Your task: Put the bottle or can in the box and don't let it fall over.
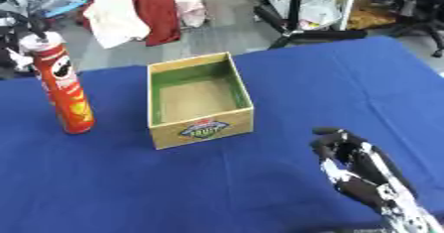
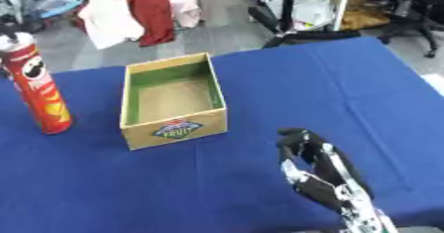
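Right hand [image 1: 356, 162] nearest, low right, fingers curled, holding nothing, likely idle | can [image 1: 63, 84] stood upright far left on table [image 1: 347, 88], just left of box [image 1: 197, 98], not touching, left hand's fingers around its top | box open-topped, empty, ready to receive | count: one can, one box, two hands; left hand seen at far left edge

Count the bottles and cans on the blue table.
1: a tall red can stands upright on the blue table, left of the open box and apart from it. Nothing shows inside the box.
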Controlling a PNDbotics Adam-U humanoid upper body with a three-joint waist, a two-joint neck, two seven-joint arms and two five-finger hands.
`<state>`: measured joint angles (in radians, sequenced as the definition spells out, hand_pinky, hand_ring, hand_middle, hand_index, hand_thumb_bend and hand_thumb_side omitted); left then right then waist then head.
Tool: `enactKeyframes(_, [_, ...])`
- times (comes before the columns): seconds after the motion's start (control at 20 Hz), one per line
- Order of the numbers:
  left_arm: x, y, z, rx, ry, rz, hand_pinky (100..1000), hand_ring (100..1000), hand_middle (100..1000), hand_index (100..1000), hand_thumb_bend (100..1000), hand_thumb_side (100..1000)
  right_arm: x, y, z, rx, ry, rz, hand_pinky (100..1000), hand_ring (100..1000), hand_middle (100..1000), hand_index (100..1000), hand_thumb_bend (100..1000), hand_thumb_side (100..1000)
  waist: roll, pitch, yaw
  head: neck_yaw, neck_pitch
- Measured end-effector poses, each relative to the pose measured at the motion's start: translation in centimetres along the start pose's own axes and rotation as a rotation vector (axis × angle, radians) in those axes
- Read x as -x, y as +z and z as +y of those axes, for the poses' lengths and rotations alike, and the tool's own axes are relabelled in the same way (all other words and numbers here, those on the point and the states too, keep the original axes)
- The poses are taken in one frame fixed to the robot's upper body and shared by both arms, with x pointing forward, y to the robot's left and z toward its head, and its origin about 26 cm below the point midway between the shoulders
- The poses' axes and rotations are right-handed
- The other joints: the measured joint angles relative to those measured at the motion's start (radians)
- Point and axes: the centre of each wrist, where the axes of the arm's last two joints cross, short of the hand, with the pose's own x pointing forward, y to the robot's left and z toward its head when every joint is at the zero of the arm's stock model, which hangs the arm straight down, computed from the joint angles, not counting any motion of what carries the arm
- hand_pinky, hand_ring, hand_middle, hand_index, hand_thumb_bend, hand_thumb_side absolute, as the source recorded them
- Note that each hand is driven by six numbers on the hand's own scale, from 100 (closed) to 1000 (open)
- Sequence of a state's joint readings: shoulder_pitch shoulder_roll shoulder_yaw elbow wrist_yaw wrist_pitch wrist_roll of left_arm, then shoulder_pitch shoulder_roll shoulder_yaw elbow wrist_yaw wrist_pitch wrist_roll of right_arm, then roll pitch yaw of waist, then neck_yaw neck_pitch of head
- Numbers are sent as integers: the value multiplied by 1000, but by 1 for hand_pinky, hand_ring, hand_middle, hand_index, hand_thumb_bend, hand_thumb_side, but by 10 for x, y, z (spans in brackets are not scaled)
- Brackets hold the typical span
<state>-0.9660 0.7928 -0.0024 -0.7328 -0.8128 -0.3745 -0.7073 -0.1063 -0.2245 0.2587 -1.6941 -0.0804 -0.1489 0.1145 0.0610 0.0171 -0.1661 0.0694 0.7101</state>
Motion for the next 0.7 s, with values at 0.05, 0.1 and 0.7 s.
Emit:
enactKeyframes(0.05, [0,0,0,6,-4,3,603,655,747,905,100,312,0,0,0,0,0,0,759,736,770,641,100,147,0,0,0,0,0])
enactKeyframes(0.1, [0,0,1,12,-9,8,608,668,767,924,100,378,0,0,0,0,0,0,759,736,770,641,100,147,0,0,0,0,0])
enactKeyframes(0.7, [2,2,0,31,-34,37,718,881,1000,1000,100,784,0,0,-1,3,1,0,759,736,770,641,100,147,-1,0,0,0,0])
